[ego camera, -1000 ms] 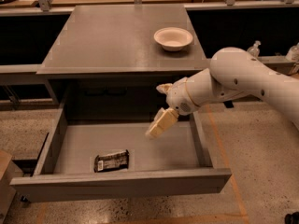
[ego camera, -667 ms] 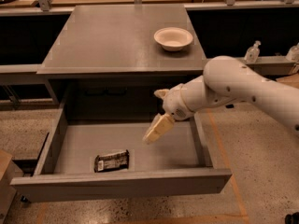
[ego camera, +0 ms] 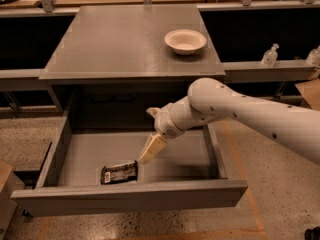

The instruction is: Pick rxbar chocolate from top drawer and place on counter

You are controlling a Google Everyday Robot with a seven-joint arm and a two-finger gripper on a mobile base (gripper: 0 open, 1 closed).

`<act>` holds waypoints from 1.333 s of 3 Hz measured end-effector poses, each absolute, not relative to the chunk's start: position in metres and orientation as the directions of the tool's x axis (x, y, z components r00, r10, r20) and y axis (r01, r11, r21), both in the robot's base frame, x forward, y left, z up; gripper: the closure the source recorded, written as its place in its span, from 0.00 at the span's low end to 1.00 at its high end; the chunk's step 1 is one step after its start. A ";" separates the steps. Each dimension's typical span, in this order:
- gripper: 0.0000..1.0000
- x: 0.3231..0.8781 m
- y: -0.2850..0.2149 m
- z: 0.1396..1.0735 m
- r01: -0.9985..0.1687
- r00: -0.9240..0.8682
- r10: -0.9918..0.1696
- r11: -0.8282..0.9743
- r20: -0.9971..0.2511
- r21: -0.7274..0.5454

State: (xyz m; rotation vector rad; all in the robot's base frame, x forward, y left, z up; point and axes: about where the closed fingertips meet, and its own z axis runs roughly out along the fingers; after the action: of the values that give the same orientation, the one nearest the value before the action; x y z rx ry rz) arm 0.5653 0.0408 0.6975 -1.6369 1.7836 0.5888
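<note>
Pulled-out top drawer below the grey worktop. The rxbar chocolate lies flat on the drawer floor near the front panel, at 7 o'clock from the gripper. The gripper's tip hangs inside the drawer just beside the bar's right end. Whether they touch cannot be told; the gripper is released. A white bowl stands at 1 o'clock on the worktop.
</note>
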 end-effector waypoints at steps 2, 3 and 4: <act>0.00 0.563 0.047 0.686 -0.991 -0.017 -0.721 0.103 -0.693 -0.083; 0.00 0.557 0.071 0.660 -0.995 0.013 -0.721 0.061 -0.693 -0.082; 0.00 0.549 0.099 0.638 -0.997 0.035 -0.704 0.027 -0.710 -0.075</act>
State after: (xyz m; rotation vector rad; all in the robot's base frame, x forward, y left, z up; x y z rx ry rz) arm 0.5488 0.0992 0.6378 -1.7347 1.7265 0.6477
